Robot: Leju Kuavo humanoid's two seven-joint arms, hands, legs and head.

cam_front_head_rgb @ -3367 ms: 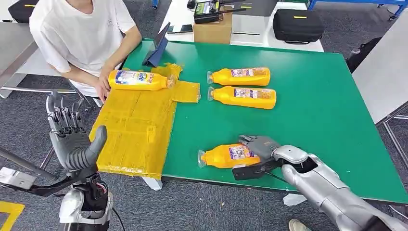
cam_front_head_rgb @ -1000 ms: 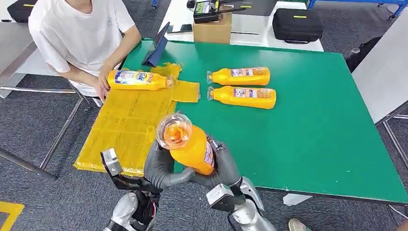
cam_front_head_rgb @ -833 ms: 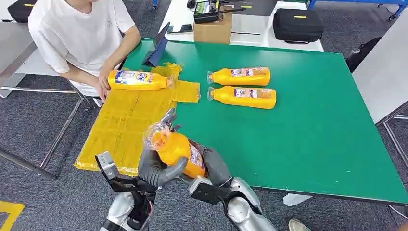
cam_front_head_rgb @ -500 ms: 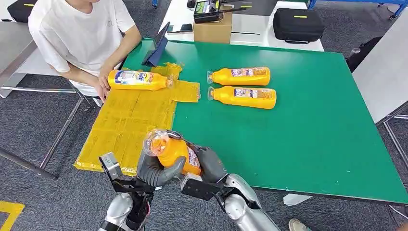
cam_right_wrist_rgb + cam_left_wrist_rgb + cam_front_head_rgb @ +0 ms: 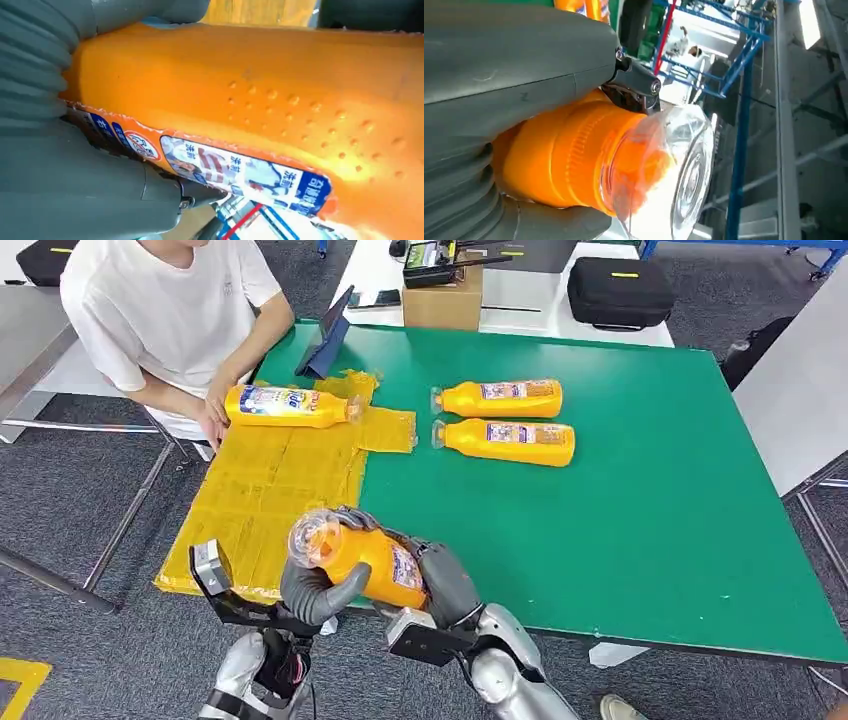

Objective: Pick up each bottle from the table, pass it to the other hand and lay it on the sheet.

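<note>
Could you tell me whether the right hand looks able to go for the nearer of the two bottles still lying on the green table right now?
Probably not yet. The right hand grips the held bottle together with the left hand, so it is occupied. The path over the table to the nearer bottle looks free otherwise.

Head cam: high on body, looks fwd and down over green table (image 5: 640, 490); both arms enter at 6 o'clock. L wrist cam: v. close behind left hand (image 5: 499, 65), on the held bottle (image 5: 589, 160) at its clear cap end, room rafters beyond. R wrist cam: v. close behind right hand (image 5: 60, 165), on the bottle's label side. All three share that bottle.
</note>
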